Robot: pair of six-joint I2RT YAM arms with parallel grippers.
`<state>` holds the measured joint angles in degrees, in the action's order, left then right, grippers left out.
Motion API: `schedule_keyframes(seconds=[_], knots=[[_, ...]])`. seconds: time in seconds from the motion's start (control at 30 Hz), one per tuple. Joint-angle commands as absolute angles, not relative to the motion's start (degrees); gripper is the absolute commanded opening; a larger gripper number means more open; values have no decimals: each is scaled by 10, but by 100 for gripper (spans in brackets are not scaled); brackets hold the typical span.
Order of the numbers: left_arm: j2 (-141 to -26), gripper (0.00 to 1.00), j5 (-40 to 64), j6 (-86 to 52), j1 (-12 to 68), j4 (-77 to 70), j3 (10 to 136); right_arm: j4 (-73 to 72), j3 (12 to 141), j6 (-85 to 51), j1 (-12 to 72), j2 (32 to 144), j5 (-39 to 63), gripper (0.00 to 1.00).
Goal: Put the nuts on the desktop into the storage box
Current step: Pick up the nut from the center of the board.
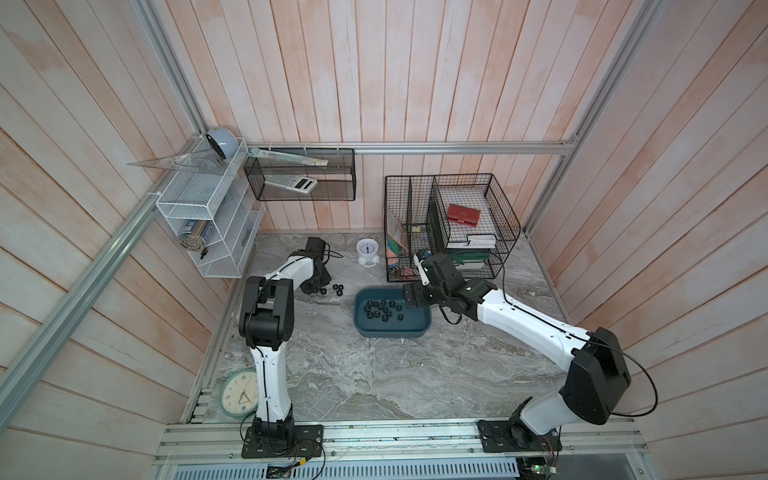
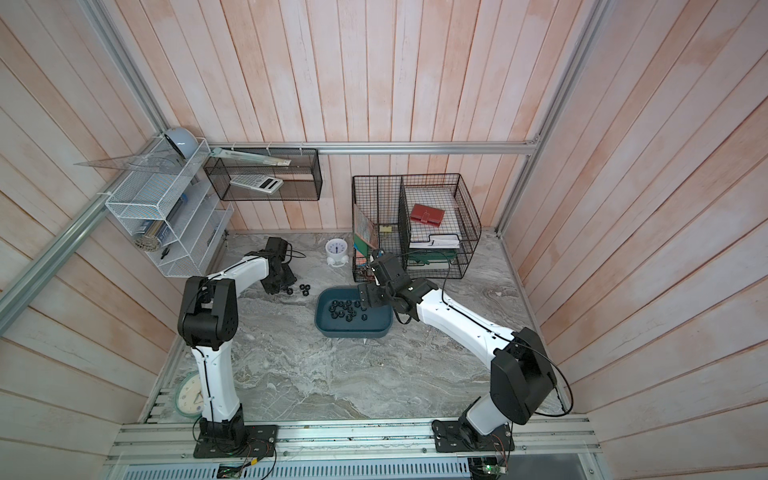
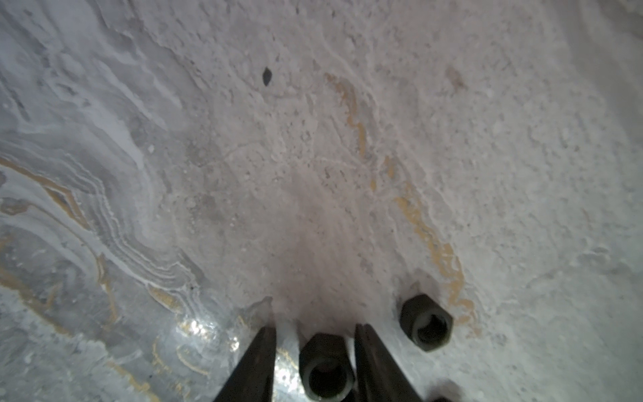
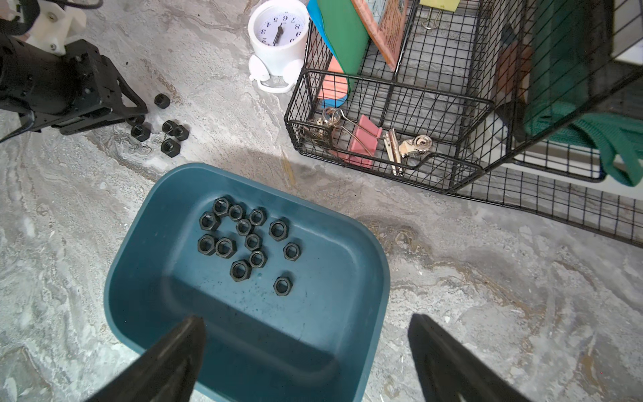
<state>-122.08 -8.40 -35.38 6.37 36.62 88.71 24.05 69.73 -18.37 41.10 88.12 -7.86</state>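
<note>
Several black nuts (image 4: 243, 240) lie in the teal storage box (image 4: 379, 264), which stands mid-desktop in both top views (image 1: 390, 332). A few more nuts (image 4: 172, 134) lie on the grey marble desktop (image 1: 374, 374) to the box's left (image 1: 336, 289). My left gripper (image 3: 315, 327) is down among them, its fingers either side of one nut (image 3: 325, 365). One finger touches that nut; a narrow gap shows at the other. Another nut (image 3: 426, 322) lies just outside the jaws. My right gripper (image 4: 305, 319) hangs wide open and empty over the box's right end (image 1: 411, 299).
A small white clock (image 1: 368, 251) stands behind the box. Black wire baskets (image 1: 453, 224) with binder clips and books fill the back right. A round green-rimmed clock (image 1: 237, 392) lies front left. A white mesh rack (image 1: 208, 216) hangs on the left wall.
</note>
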Motion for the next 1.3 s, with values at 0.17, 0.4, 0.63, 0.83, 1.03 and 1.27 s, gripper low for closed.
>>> schedule_keyframes(seconds=[0.17, 0.4, 0.63, 0.83, 1.03, 1.27], knots=[[-1226, 22, -69, -354, 62, 362, 892, 250, 714, -180, 412, 890, -89, 98], [-1207, 17, -70, -352, 62, 366, 889, 247, 708, -182, 412, 886, -87, 98], [-1164, 18, -66, -350, 71, 372, 880, 242, 696, -191, 412, 874, -84, 98], [-1113, 18, -70, -347, 100, 382, 875, 240, 672, -203, 412, 849, -90, 98], [-1072, 18, -72, -355, 155, 389, 870, 244, 633, -221, 411, 807, -108, 98], [-1054, 19, -68, -385, 246, 379, 863, 258, 580, -242, 412, 743, -124, 98]])
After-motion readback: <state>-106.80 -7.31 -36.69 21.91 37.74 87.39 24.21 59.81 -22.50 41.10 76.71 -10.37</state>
